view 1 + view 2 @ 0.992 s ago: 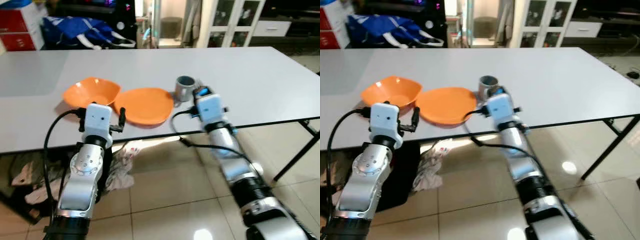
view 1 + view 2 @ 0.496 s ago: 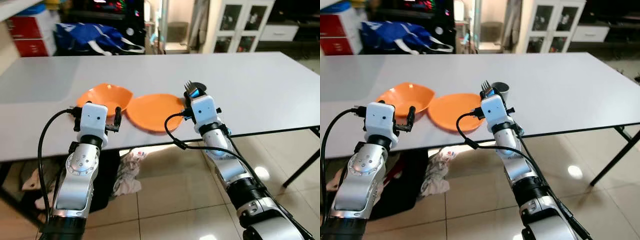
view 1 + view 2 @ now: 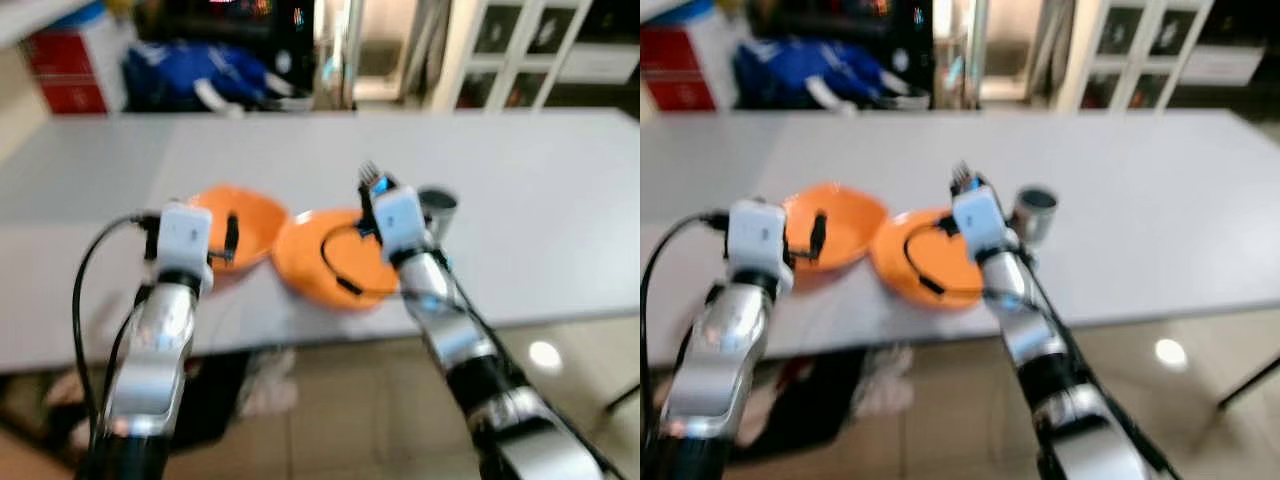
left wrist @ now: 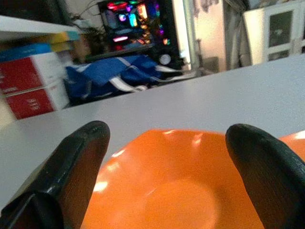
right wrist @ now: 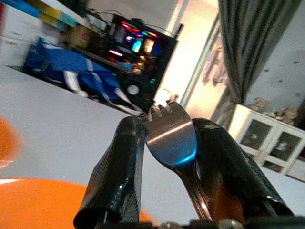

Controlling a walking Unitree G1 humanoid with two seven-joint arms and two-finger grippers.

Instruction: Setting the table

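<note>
The right pincer (image 5: 164,157) was clamped on a fork (image 5: 170,133), tines up, above the orange plate (image 3: 335,270) on the white surface (image 3: 540,210). The left pincer (image 4: 167,167) stood open facing the orange bowl (image 4: 176,181), which sat just beside the plate. A metal cup (image 3: 436,206) stood beside the plate. For a clean placement, the fork should probably be lowered flat onto the bare surface beside the plate, clear of the cup, before release.
</note>
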